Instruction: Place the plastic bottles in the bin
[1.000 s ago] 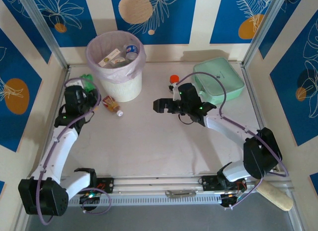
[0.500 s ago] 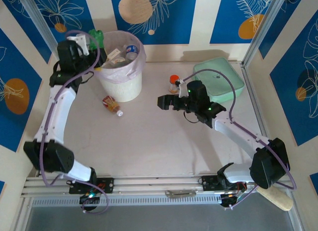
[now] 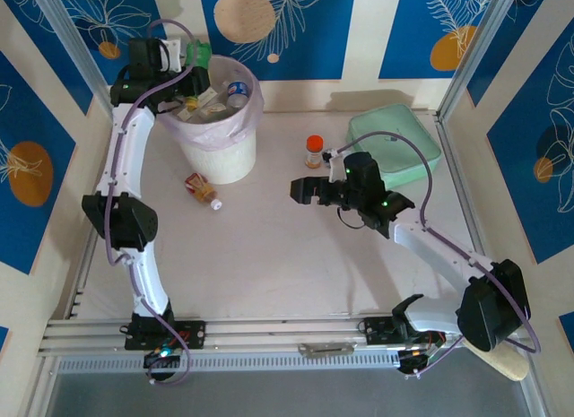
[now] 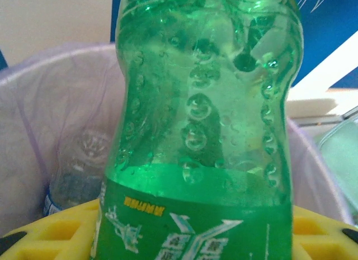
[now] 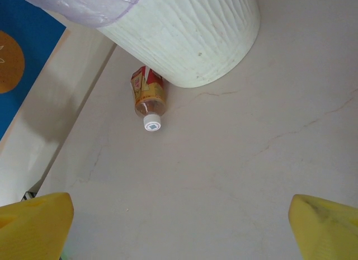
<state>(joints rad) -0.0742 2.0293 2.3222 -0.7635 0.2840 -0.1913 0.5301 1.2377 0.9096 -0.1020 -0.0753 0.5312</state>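
Observation:
My left gripper (image 3: pixel 184 56) is raised at the bin's far-left rim, shut on a green bottle (image 3: pixel 199 55) (image 4: pixel 204 126). The bottle hangs over the rim of the white bin (image 3: pixel 215 152) with its pale pink liner (image 4: pixel 50 103). Several bottles lie inside, among them a clear one with a blue label (image 3: pixel 237 92). A red-labelled bottle with a white cap (image 3: pixel 202 188) (image 5: pixel 149 98) lies on the table against the bin's base (image 5: pixel 190 42). My right gripper (image 3: pixel 300 191) hovers open over the table's middle, well right of that bottle, with nothing between its yellow fingers (image 5: pixel 33 223).
A short orange bottle with a red cap (image 3: pixel 313 152) stands just behind my right gripper. The flat mint-green case (image 3: pixel 395 148) lies at the back right. Metal frame posts and blue patterned walls close in the table.
My left arm has lifted the green bottle from the table beside the bin up to the bin's rim. The right gripper drifted slightly right and up.

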